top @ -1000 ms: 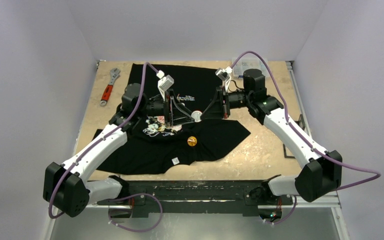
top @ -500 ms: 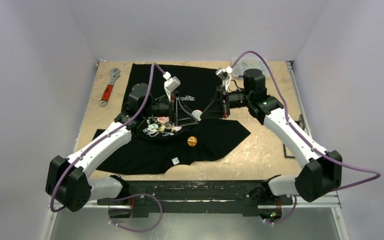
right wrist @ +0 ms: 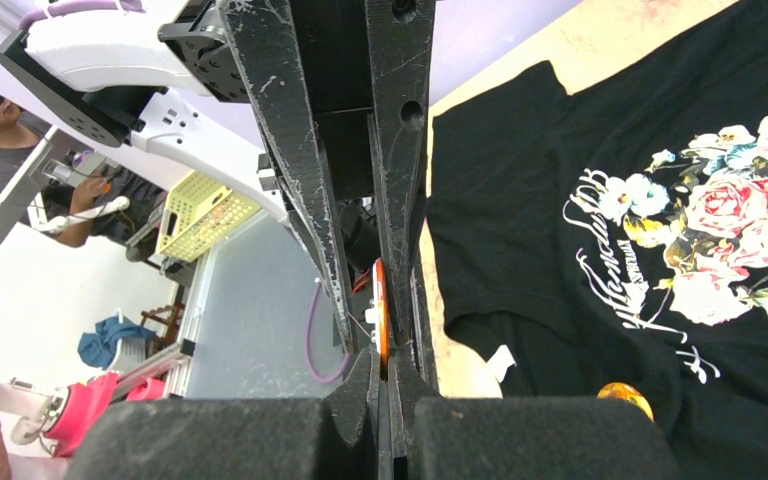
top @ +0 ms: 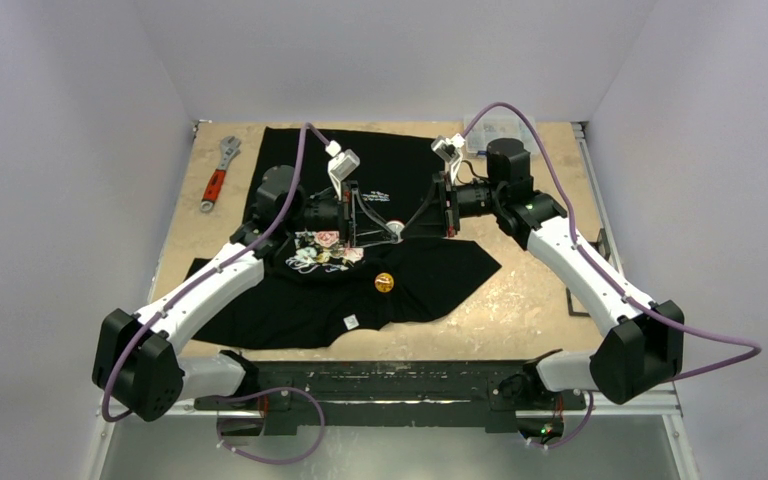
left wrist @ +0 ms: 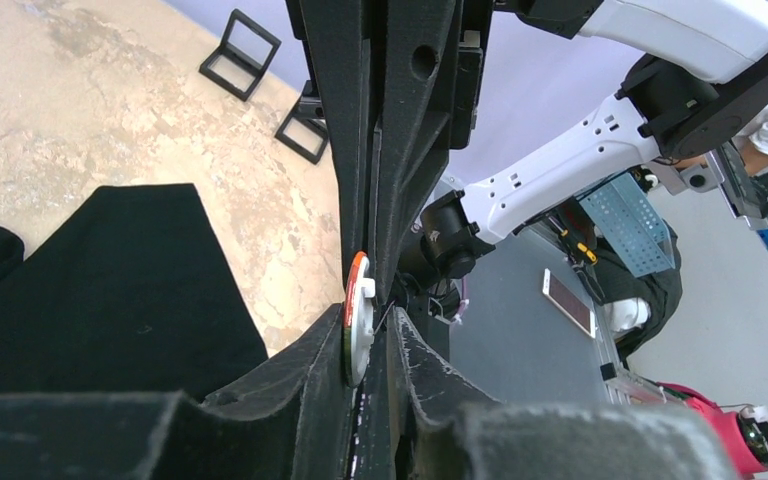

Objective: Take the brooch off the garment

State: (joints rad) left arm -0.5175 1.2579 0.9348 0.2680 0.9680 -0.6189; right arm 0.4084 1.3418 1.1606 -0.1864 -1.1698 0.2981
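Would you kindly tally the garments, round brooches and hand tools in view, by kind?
T-shirt: 1
Round brooches: 2, an orange brooch lying on the shirt and a white-faced brooch at the tips of the right gripper
Wrench: 1
Total: 4

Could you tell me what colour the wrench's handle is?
The wrench handle is red, best seen from top external.
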